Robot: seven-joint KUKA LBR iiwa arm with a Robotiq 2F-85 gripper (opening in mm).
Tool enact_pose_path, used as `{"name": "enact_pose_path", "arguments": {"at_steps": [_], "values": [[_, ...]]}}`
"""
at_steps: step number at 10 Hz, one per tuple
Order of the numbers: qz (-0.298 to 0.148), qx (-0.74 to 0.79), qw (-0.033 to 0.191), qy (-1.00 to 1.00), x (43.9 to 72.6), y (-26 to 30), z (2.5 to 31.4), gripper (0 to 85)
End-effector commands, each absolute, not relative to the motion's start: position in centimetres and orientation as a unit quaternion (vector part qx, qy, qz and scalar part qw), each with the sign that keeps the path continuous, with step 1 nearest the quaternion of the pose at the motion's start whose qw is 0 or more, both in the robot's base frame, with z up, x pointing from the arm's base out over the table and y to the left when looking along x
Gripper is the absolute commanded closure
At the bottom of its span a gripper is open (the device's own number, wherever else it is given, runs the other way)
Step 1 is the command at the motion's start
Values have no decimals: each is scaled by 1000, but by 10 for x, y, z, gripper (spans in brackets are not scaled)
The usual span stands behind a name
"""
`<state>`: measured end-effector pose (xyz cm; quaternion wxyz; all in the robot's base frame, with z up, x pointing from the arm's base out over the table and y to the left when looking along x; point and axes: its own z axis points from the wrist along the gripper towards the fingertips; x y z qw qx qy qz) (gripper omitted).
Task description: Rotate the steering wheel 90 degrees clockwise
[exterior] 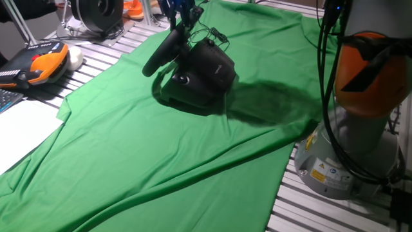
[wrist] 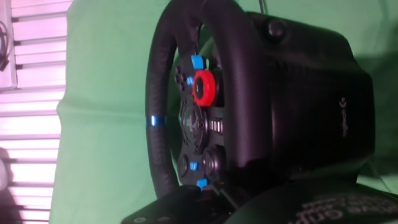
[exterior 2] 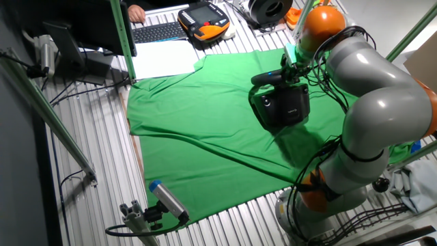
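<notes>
Up at the far edge of the wrinkled green cloth (exterior: 161, 161) sits the steering wheel (exterior: 164, 50), a matte black round rim with a blue stripe and a red dial on its hub, fixed to a bulky, smooth black box base (exterior: 207, 74). Its face tilts toward the cloth's left side. The gripper (exterior: 182, 11) hangs at its top rim; I cannot tell how its jaws stand.

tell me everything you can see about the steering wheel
The steering wheel is a black round rim with a blue marker stripe; its hub carries a red dial and small blue buttons. It is fixed to a bulky black box base on the green cloth. The tool is at its upper rim; contact unclear.
</notes>
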<state>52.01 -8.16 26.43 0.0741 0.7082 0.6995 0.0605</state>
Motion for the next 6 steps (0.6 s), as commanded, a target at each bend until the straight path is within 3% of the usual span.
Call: {"name": "enact_pose_path", "arguments": {"at_steps": [1,6], "values": [[63,710,76,697,519,-79,263,680],[63,715,86,690,516,-66,262,680]]}}
